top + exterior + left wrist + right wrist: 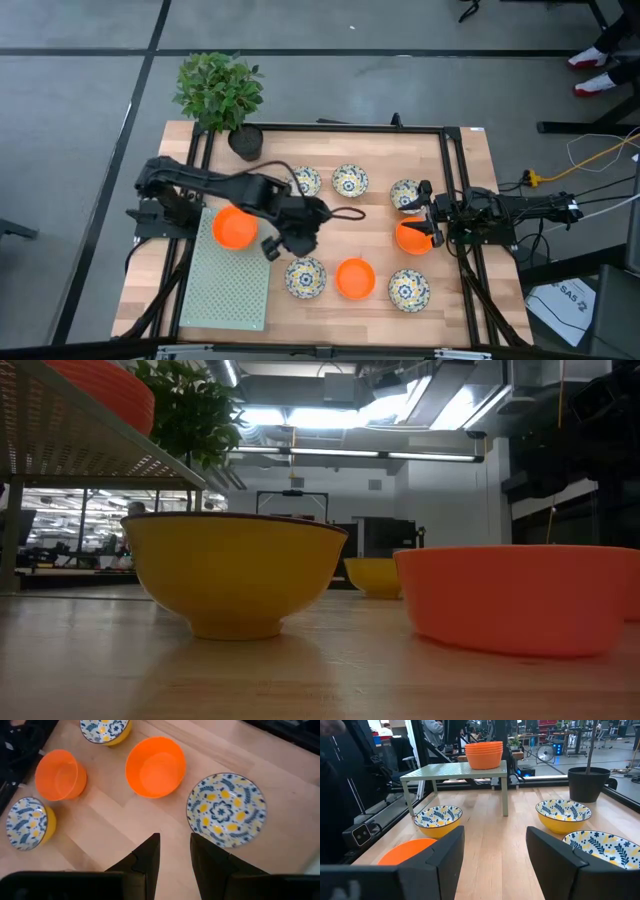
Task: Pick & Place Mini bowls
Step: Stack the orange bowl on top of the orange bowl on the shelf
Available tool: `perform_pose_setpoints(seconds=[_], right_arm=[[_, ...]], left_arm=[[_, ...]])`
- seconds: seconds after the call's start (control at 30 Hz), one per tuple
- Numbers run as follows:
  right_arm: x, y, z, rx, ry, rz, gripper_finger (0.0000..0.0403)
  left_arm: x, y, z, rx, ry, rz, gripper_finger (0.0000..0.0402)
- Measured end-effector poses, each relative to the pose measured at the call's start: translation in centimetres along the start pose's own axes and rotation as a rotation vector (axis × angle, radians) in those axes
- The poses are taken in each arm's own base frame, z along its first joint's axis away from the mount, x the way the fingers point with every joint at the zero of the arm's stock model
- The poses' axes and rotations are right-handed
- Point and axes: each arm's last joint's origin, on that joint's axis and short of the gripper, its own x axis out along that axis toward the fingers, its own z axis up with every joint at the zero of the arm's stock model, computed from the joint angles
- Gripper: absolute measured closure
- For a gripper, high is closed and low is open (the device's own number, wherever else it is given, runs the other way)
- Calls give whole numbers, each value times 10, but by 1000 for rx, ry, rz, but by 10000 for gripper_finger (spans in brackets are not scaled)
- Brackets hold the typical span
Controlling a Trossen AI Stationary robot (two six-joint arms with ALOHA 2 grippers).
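Observation:
Several mini bowls stand upright on the wooden table. The patterned ones (305, 277) (408, 288) (349, 181) are white with blue and yellow flowers, and the plain ones are orange (355, 278) (412, 237). More orange bowls (484, 754) are stacked on a green perforated rack (228, 285) at the left. My left gripper (175, 851) hangs open over bare wood at mid-table (297, 242), pointing steeply down, with a patterned bowl (226, 810) just beyond its fingers. My right gripper (495, 855) is open and level at the right (428, 213), with an orange bowl (405, 852) beside it.
A black pot (245, 140) with a leafy plant (218, 88) stands at the far left corner. A black frame (455, 180) borders the table's sides. Bare wood lies between the far and near rows of bowls (365, 235).

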Motion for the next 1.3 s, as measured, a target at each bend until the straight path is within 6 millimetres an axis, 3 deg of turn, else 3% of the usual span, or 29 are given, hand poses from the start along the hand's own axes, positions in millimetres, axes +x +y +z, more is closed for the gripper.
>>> perform_pose_setpoints(seconds=[0.57, 0.87, 1.3], right_arm=[[0, 0, 0, 0, 0, 0, 190], [0, 0, 0, 0, 0, 0, 190], [0, 0, 0, 0, 0, 0, 190]], left_arm=[[77, -9, 30, -5, -28, -31, 300], [100, -20, 45, 44, -60, -22, 300], [147, -21, 47, 116, -36, 9, 300]])
